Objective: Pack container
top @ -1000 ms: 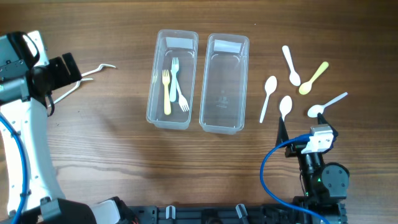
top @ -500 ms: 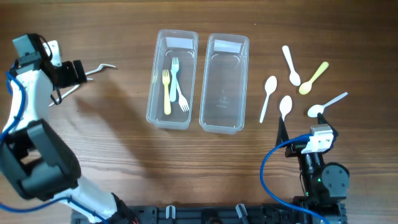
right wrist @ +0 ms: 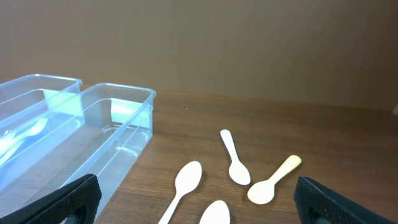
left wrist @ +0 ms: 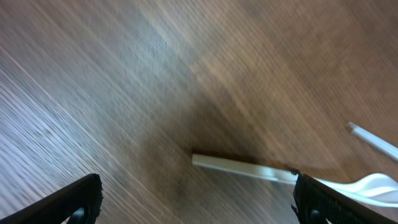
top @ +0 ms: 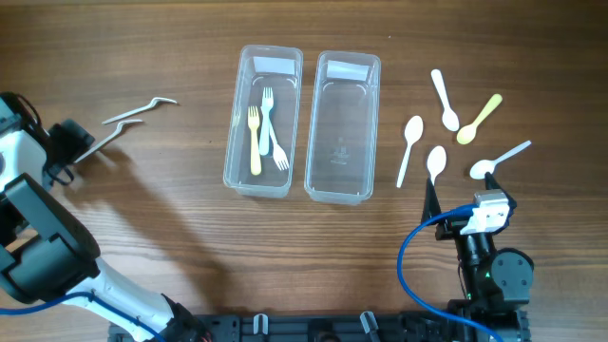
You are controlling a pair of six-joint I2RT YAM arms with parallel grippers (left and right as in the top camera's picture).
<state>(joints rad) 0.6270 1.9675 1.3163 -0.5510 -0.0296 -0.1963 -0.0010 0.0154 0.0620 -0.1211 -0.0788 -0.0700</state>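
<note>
The left arm reaches low over the table's left side, and its gripper [top: 76,144], fingers wide apart, hangs just beside loose forks [left wrist: 242,168]. The right gripper [right wrist: 198,200], also spread, rests near the spoons [top: 409,142]. The two containers [top: 231,142] stand between the arms.

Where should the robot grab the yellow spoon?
By the middle of its straight handle, coming straight down from above. The yellow spoon lies flat on the table, so a pinch across the thin handle probably works best. Its bowl sits close to the bowl of a white spoon, but the handle has bare wood on both sides.
</note>
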